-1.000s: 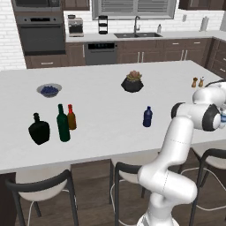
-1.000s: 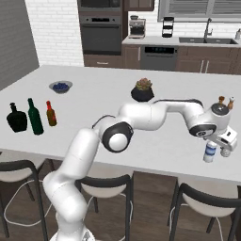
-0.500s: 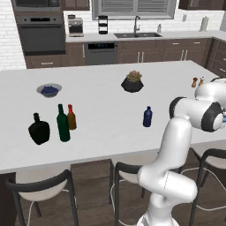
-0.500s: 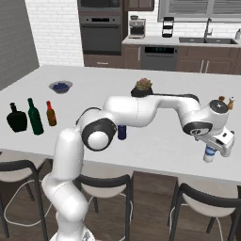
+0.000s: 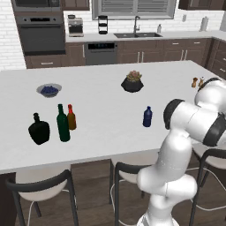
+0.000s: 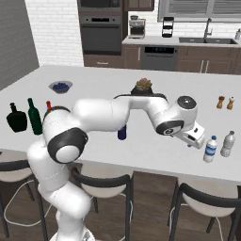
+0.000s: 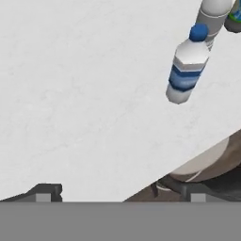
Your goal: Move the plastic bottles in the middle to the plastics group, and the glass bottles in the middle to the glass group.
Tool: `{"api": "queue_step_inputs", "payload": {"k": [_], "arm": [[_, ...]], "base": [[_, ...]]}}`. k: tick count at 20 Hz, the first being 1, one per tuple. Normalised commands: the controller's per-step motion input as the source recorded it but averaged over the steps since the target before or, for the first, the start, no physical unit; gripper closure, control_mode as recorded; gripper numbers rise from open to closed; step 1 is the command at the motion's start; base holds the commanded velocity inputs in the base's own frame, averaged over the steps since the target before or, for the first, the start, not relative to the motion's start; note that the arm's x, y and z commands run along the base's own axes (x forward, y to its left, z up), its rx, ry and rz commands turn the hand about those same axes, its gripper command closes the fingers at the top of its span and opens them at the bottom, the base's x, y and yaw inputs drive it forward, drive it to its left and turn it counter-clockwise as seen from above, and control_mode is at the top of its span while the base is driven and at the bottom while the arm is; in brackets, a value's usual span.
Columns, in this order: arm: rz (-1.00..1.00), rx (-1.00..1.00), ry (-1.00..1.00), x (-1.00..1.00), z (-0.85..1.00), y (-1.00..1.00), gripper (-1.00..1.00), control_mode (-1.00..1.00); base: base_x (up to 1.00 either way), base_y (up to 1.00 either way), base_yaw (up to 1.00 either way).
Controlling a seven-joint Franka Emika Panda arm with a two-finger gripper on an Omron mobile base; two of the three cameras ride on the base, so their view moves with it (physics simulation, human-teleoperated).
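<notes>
Now fingers (image 6: 196, 140) spread, backing off clear blue-label bottle (image 6: 210, 148) – set by plastics; dark blue bottle (image 5: 147, 116) remains mid-table (image 5: 101, 106).

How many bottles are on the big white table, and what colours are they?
Dark green bottle: 1
Black flask: 1
Amber bottle with red cap: 1
Dark blue bottle: 1
Clear bottle with blue label: 1
Plain clear bottle: 1
Bottle with green and blue label: 1
Total: 7
</notes>
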Motion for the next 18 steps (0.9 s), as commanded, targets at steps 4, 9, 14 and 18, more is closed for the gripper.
{"api": "queue_step_inputs", "payload": {"k": [4, 9, 14, 18], "arm": [[0.28, -0.12, 0.13, 0.04, 0.18, 1.0, -1.0, -1.0], [0.4, -0.15, 0.15, 0.06, 0.04, 1.0, -1.0, -1.0], [0.39, -0.07, 0.03, 0.14, 0.0, 1.0, -1.0, -1.0], [0.24, 0.07, -0.14, 0.0, -0.09, 0.58, -1.0, -1.0]], "base": [[0.0, 0.0, 0.0], [0.0, 0.0, 0.0], [0.0, 0.0, 0.0], [0.0, 0.0, 0.0]]}}
